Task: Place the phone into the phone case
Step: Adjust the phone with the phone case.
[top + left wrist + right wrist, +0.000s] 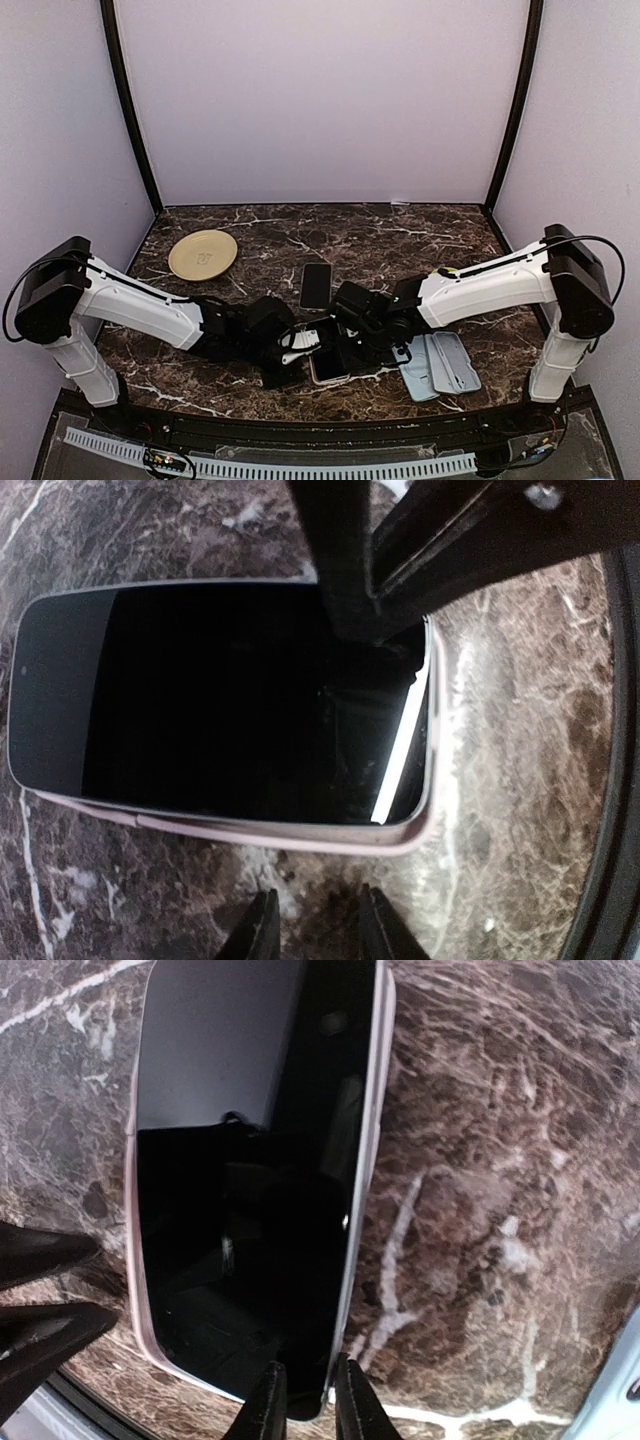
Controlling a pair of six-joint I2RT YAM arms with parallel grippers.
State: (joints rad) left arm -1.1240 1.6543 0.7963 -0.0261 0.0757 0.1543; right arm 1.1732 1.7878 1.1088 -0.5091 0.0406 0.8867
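Note:
A black-screened phone (220, 700) lies face up in a pale pink phone case (250, 832), whose rim shows along its near side and corner. From the top view the phone (327, 368) is near the table's front, between both wrists. My right gripper (305, 1405) has its fingertips close together on either side of the phone's (250, 1250) thin edge at one corner; the pink case rim (130, 1210) shows on the far side. My left gripper (315, 925) hovers over bare marble just beside the case, its tips narrowly apart with nothing between them.
A second phone (316, 285) lies flat behind the arms. A tan plate (203, 254) sits at the back left. Two light blue cases (440, 365) lie to the right of the right wrist. The table's black front edge (620, 780) runs close by.

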